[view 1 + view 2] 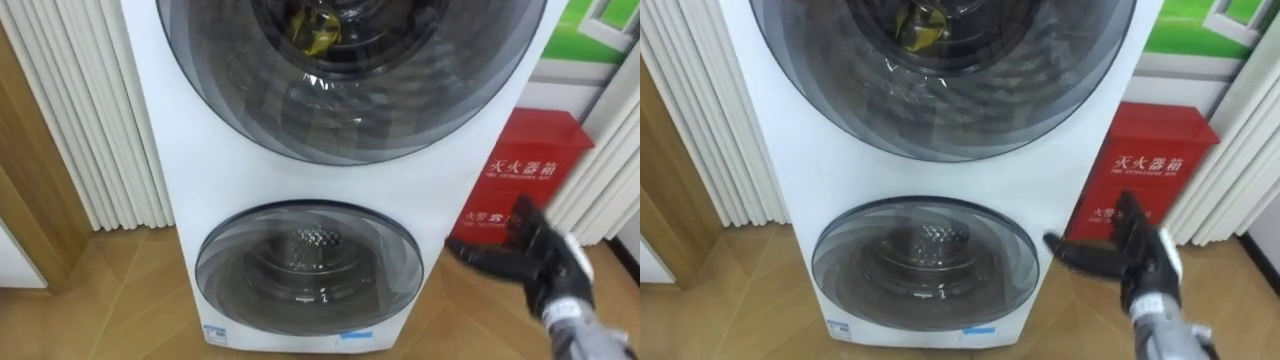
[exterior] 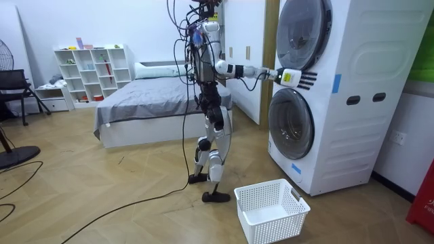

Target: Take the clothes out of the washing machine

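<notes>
Status: early; nothing has been taken out.

Left of frame: a white pleated curtain [image 1: 80, 120] hangs beside the washing machine [image 1: 170, 150], a white stacked unit with two round doors.

Centre: the upper door [image 1: 350, 110] and the lower door [image 1: 310, 265] both sit flush with the front, so both are judged shut. Behind the upper glass, at the top edge of the frame, there is a yellow item [image 1: 315, 30], judged to be the clothing to collect. Through the lower glass I see bare drum metal and no cloth.

Lower right: the right hand [image 1: 545, 262] is raised in front of the machine's right edge with its fingers spread straight. It holds nothing and touches neither door. A red box [image 1: 530, 160] stands on the floor behind it.

Room view: the robot stands facing the machine with that arm stretched toward the band between the doors. A white basket [image 2: 271, 210] sits on the floor near its feet, with nothing inside it.

Outstanding: open the door, reach in, and lift out the clothes.
</notes>
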`<state>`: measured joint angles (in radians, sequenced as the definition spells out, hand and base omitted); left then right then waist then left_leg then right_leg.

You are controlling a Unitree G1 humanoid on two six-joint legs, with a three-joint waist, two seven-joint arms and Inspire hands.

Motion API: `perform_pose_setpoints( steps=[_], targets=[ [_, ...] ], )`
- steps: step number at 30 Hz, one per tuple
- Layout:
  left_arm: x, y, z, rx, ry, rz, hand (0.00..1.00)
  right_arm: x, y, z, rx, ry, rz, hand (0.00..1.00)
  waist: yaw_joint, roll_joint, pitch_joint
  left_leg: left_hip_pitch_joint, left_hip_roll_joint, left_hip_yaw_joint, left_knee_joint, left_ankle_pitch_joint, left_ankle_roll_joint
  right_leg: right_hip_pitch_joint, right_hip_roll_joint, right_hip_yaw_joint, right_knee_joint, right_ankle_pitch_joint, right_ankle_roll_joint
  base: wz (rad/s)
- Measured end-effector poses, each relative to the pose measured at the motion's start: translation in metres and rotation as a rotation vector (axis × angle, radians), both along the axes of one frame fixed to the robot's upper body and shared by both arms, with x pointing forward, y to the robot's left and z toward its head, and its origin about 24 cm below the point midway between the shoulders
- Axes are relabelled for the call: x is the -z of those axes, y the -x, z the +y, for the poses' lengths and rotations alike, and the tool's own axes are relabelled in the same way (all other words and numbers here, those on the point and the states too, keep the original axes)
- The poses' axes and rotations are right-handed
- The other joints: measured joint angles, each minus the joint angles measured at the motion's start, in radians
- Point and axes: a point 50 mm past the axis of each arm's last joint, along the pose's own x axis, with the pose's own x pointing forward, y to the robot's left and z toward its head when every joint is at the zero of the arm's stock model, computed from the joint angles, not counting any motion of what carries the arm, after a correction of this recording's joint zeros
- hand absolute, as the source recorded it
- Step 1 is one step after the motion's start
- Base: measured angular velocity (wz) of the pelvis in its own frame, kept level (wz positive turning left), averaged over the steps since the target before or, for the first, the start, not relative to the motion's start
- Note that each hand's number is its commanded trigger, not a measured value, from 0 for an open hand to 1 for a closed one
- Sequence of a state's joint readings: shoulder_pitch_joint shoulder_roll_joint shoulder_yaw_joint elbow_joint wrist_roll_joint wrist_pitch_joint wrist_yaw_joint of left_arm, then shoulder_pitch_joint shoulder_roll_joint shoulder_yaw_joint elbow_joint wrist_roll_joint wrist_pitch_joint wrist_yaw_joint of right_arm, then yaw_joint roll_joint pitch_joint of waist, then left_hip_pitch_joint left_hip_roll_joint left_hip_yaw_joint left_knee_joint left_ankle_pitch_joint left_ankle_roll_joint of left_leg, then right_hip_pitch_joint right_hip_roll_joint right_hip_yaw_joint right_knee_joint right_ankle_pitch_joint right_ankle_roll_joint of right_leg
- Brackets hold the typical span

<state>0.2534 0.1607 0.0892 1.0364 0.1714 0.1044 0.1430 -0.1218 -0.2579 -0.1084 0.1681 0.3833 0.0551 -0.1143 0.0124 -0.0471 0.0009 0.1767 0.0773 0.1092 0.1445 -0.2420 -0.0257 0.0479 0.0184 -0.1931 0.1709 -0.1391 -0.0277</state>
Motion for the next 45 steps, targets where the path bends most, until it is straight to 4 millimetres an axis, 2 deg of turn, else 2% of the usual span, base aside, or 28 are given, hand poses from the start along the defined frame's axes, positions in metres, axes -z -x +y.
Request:
perform_pose_setpoints(
  steps=[6, 8, 13, 17, 24, 27, 33, 40, 42, 45],
  targets=[
    [-0.002, 0.009, 0.005, 0.009, -0.018, 0.028, 0.0, -0.049, -0.019, 0.004, -0.02, 0.002, -0.177, 0.0, 0.001, -0.014, -0.0032, 0.004, 0.001, 0.0, 0.0, 0.0, 0.0, 0.002, 0.001, 0.001, 0.003, 0.001, -0.001, 0.0],
    [-0.001, 0.009, 0.005, 0.011, -0.019, 0.033, 0.0, -0.058, -0.023, 0.006, -0.024, 0.019, -0.204, 0.0, 0.013, -0.022, -0.0038, 0.004, 0.001, -0.001, 0.0, 0.0, 0.0, 0.002, 0.001, 0.001, 0.003, 0.001, -0.002, 0.0],
    [-0.001, 0.011, 0.005, 0.012, -0.016, 0.053, 0.0, -0.079, -0.03, 0.008, -0.033, 0.045, -0.272, 0.0, 0.024, -0.037, -0.0117, 0.001, 0.001, -0.005, 0.0, 0.0, 0.0, 0.001, 0.0, -0.003, 0.003, 0.001, -0.002, 0.04],
    [-0.001, 0.011, 0.005, 0.012, -0.001, 0.062, 0.0, -0.101, -0.039, 0.011, -0.025, 0.06, -0.337, 0.0, 0.025, -0.031, -0.0073, 0.0, 0.001, -0.006, 0.0, 0.0, 0.0, 0.002, -0.001, -0.005, 0.003, 0.003, -0.004, 0.01],
    [-0.002, 0.007, 0.007, 0.017, -0.005, 0.047, 0.0, -0.106, -0.039, 0.006, -0.014, 0.091, -0.344, 0.0, 0.025, -0.046, 0.0001, -0.023, 0.001, -0.008, 0.007, 0.0, 0.0, -0.018, -0.001, -0.007, 0.003, 0.004, -0.005, 0.01],
    [-0.002, 0.007, 0.007, 0.019, -0.002, 0.047, 0.0, -0.106, -0.039, 0.006, -0.014, 0.091, -0.344, 0.0, 0.027, -0.054, -0.0026, -0.033, 0.001, -0.008, 0.007, 0.0, 0.0, -0.028, 0.0, -0.005, 0.004, 0.005, -0.006, 0.0],
    [-0.002, 0.002, 0.006, 0.024, 0.007, 0.038, 0.0, -0.109, -0.04, 0.006, -0.009, 0.08, -0.354, 0.0, 0.047, -0.055, -0.0026, -0.035, 0.002, -0.015, 0.007, 0.0, 0.0, -0.03, 0.0, -0.008, 0.004, 0.005, -0.006, -0.01],
    [-0.003, -0.002, 0.008, 0.037, -0.002, 0.022, 0.0, -0.13, -0.046, 0.003, -0.017, 0.101, -0.392, 0.0, 0.049, -0.06, -0.0035, -0.046, 0.003, -0.026, 0.006, 0.0, 0.0, -0.044, 0.0, -0.02, 0.005, 0.005, -0.006, 0.0],
    [-0.004, -0.005, 0.009, 0.041, -0.008, 0.011, 0.0, -0.136, -0.047, -0.001, -0.015, 0.127, -0.392, 0.0, 0.05, -0.066, -0.0026, -0.047, 0.004, -0.027, 0.005, 0.0, 0.0, -0.043, 0.001, -0.021, 0.005, 0.005, -0.006, 0.0],
    [-0.006, -0.007, 0.013, 0.071, -0.027, 0.01, 0.0, -0.136, -0.052, -0.004, -0.01, 0.135, -0.373, 0.0, 0.05, -0.082, -0.0028, -0.043, 0.005, -0.028, 0.003, 0.0, 0.0, -0.036, 0.002, -0.024, 0.002, 0.005, -0.006, 0.0]
  ],
)
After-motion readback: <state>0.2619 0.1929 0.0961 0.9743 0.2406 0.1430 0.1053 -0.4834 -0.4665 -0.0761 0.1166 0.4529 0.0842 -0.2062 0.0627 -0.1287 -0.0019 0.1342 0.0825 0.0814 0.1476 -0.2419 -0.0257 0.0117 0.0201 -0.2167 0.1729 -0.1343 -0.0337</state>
